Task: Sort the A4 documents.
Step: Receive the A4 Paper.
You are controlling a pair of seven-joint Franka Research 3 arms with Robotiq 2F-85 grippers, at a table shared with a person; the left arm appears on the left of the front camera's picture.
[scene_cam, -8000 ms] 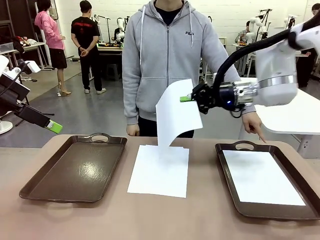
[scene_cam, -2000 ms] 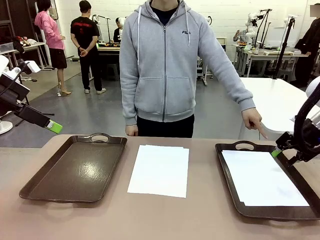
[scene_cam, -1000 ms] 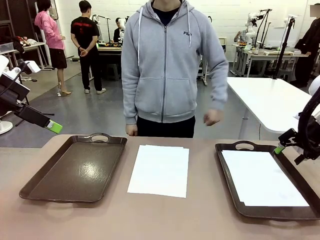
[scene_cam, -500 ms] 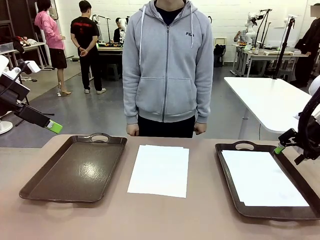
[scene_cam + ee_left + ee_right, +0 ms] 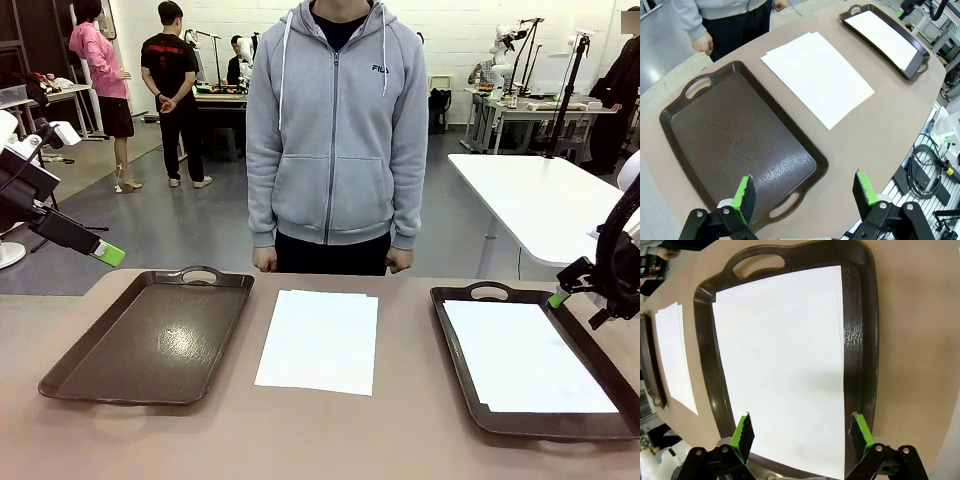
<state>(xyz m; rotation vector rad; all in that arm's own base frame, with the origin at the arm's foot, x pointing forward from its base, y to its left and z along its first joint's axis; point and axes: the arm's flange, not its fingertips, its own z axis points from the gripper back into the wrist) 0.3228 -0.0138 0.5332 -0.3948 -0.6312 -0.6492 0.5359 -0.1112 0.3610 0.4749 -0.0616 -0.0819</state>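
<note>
A stack of white A4 documents [image 5: 320, 340] lies flat in the middle of the table, also seen in the left wrist view [image 5: 817, 75]. More A4 sheets [image 5: 525, 357] lie in the dark brown right tray [image 5: 455, 340]. The left tray [image 5: 150, 340] holds nothing. My left gripper [image 5: 108, 254] hangs off the table's left end, open and empty, high over the left tray [image 5: 735, 145] with its jaws wide [image 5: 805, 192]. My right gripper [image 5: 558, 298] hovers at the right tray's far right edge, open and empty [image 5: 802, 432], above the sheets [image 5: 785, 365] in that tray [image 5: 862, 340].
A person in a grey hoodie [image 5: 335, 130] stands at the far edge, both hands [image 5: 265, 260] down at the table's rim. A white table [image 5: 540, 200] stands behind on the right. Bare tabletop runs along the near edge and between the trays.
The person's pointing hand has pulled back from the right tray and dropped to their side. My right gripper, which carried a sheet earlier, is empty and moving by the tray.
</note>
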